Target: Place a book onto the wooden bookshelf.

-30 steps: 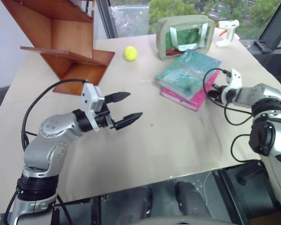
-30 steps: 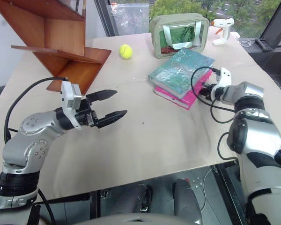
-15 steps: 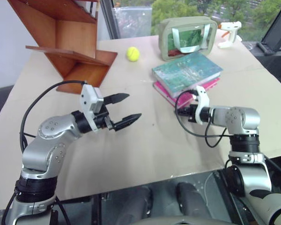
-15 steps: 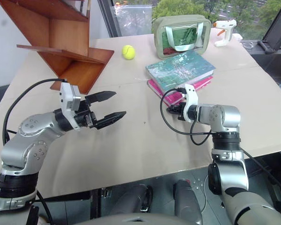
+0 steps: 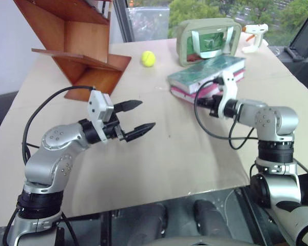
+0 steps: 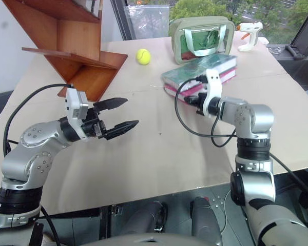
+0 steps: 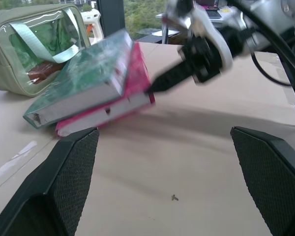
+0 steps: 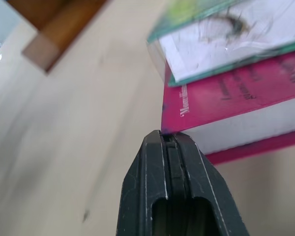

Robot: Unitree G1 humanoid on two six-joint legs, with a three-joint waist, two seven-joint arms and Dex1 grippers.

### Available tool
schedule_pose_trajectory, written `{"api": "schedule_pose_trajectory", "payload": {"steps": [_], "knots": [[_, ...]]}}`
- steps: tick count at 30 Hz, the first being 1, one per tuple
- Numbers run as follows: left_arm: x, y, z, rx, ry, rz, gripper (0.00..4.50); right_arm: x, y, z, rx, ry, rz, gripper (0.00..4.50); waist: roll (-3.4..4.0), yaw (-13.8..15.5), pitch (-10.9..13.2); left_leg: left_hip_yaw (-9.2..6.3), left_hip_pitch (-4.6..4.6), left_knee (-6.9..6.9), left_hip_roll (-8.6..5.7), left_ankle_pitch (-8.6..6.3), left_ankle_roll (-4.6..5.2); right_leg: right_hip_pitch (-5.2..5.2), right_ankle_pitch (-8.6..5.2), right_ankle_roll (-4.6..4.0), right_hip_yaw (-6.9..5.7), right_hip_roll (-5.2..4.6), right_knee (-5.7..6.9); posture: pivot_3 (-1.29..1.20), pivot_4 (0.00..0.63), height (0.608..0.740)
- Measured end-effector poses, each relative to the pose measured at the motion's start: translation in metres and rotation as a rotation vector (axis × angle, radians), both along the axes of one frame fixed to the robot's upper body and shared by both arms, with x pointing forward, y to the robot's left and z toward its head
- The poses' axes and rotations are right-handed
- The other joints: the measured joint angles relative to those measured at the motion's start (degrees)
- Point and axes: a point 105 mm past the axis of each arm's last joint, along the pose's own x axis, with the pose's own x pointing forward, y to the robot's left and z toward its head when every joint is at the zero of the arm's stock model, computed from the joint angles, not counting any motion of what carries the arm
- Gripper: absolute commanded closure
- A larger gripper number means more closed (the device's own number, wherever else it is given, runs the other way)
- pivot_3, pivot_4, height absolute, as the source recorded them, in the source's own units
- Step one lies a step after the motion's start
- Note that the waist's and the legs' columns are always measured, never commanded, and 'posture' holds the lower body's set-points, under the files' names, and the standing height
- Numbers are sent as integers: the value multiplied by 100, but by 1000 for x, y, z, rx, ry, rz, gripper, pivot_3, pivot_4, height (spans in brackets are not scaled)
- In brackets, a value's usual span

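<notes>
On the table, the book (image 5: 208, 72) lies atop the pink book (image 7: 130, 91), both tilted, just in front of the grey-green bag (image 6: 200, 38) and well right of the wooden bookshelf (image 5: 77, 46). The right end effector (image 6: 194, 99), fingers pressed together and pinching the pink cover, points at the stack's near corner, lifting it; the book's long axis runs away to its right. The left end effector (image 5: 136, 118) hangs wide open and empty, farther from the book.

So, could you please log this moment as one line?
book: atop pink book | right fingers: shut on pink book's corner | left fingers: open, empty | wooden bookshelf: no book
</notes>
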Motion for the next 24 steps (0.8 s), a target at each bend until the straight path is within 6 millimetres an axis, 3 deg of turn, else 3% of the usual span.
{"api": "schedule_pose_trajectory", "payload": {"steps": [11,16,20,24], "knots": [[1,1,0,-2,-3,10,0,3,-2,-7,18,20,-9,4422,0,-6,1,0,-2,-2,0,0,0,-1,0,0,1,0,-2,0,150,740],[1,1,1,-1,-6,10,0,-4,15,-21,40,59,44,4422,0,-1,1,-1,-2,-2,0,0,0,-1,0,0,0,0,-3,0,150,740],[1,1,1,2,-8,11,0,-27,43,-35,65,97,167,4422,0,-11,1,-1,-3,-2,0,0,0,-1,0,0,1,0,-4,0,150,740],[1,2,2,8,-10,10,0,-38,60,-33,82,71,207,4422,0,-1,1,-3,-2,-2,0,0,0,-1,0,0,-3,0,-3,0,150,740]]}}
